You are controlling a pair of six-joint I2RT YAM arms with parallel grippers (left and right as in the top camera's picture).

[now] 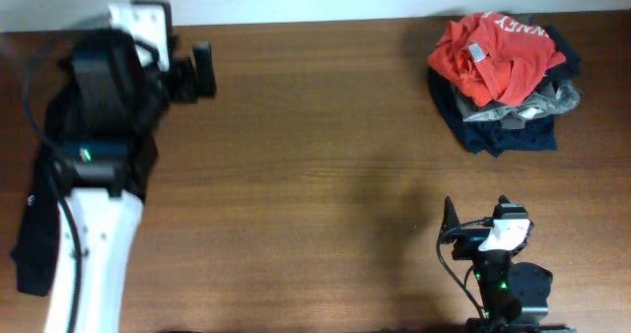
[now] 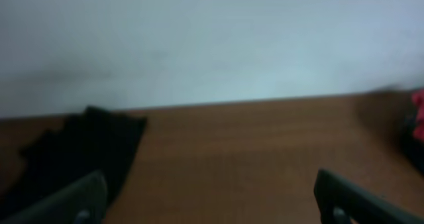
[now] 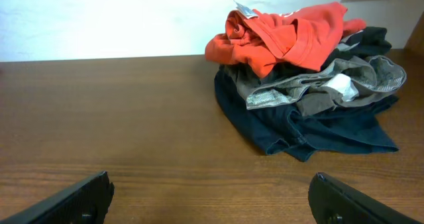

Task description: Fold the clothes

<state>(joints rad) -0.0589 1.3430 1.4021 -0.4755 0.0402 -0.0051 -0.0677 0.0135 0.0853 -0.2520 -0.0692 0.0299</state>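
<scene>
Left arm (image 1: 99, 87): upper left of the frame, reaching level over the worktop (image 1: 315, 175); left fingers (image 2: 79, 201) wide apart, holding nothing.
Right arm (image 1: 498, 269): low at lower right, facing the heap; right fingers (image 3: 86, 194) wide apart, empty.
Clothes (image 1: 503, 87): one heap, upper right, with one orange-red T-shirt (image 1: 493, 52) on top and grey-olive and navy pieces beneath.
Black cloth (image 2: 86, 151): one, beside the left fingers.

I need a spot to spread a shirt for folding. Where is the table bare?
The table's middle is bare, from the left arm across to the pile, and down the near edge to the right arm. The far right corner is crowded: the pile sits there, red shirt on top.
</scene>
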